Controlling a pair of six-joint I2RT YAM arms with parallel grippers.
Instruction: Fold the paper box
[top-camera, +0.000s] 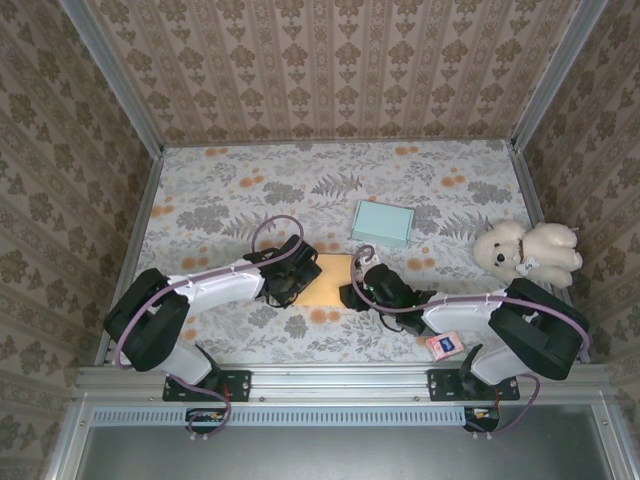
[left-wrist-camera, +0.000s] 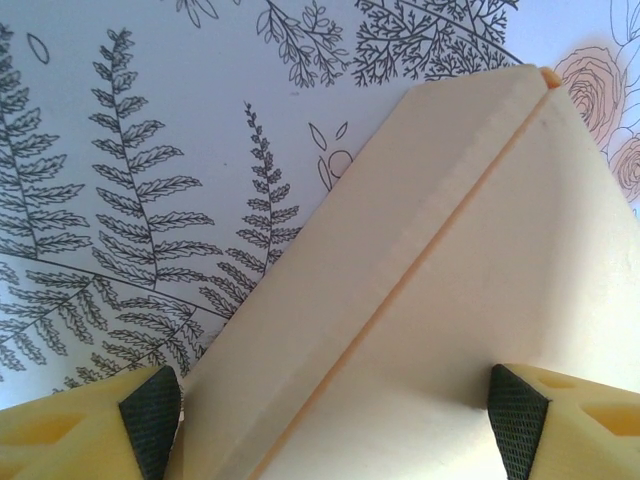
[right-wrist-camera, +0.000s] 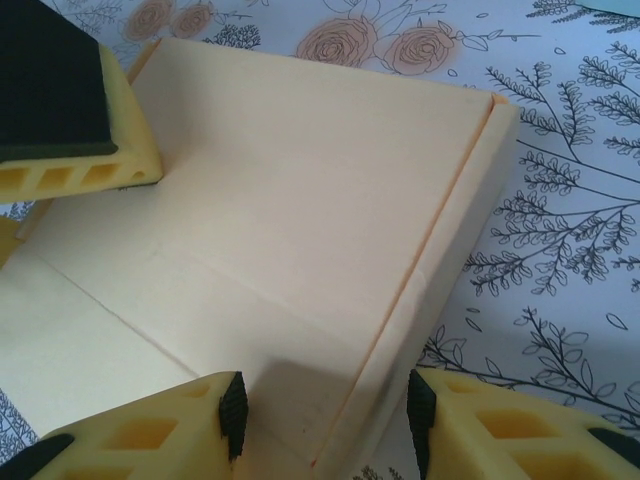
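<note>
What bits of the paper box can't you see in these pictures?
Top view: the left gripper and right gripper cover both ends of the paper box.
Left wrist view: the bottom edge cuts off the box's near part.
Right wrist view: the right gripper isn't pinching the box's side wall yet.
Top view: the pink object is a small box or packet.

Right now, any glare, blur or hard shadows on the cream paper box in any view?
Top external: even light, no glare, cream paper box small but sharp. Left wrist: box crisp along the fold, no glare. Right wrist: soft shadow across the box at its near end, otherwise clear.
</note>
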